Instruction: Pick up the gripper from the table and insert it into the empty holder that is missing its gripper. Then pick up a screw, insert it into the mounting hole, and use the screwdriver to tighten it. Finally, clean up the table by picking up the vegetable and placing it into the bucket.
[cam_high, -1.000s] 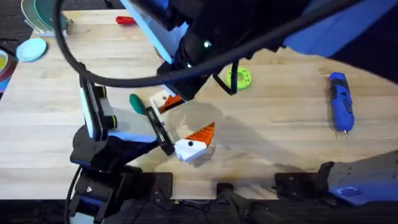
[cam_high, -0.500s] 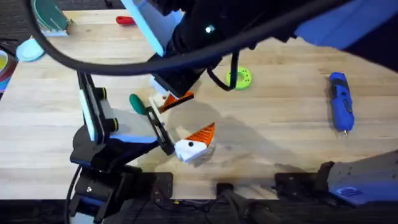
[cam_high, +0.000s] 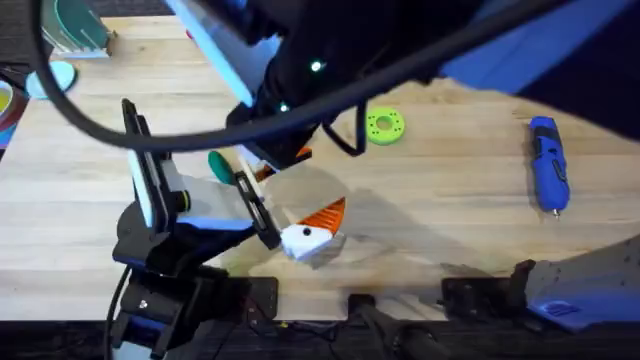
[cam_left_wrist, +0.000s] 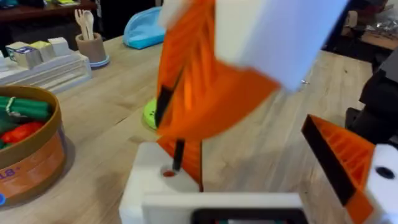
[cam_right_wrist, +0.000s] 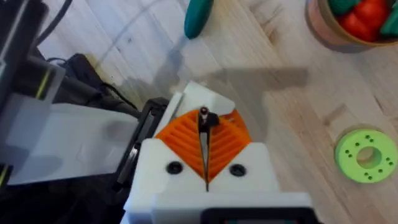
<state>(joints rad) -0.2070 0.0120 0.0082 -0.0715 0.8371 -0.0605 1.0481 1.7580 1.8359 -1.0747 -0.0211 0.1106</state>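
Right hand (cam_right_wrist: 205, 146) shifted left, hiding holder.

Both arms are black with light-blue panels; the right arm (cam_high: 330, 60) bears a small green indicator light and a looping black cable (cam_high: 150, 120). Each gripper has white fingers with orange ribbed pads (cam_right_wrist: 205, 140). Dark screw holes mark the right gripper's (cam_right_wrist: 205, 149) white mounts. Black bases sit at the table's near edge.

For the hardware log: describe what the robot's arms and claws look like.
Both arms are black with blue-white link covers and black cables looping overhead. A green light glows on the raised right arm. Each claw has white fingers with orange ribbed pads.
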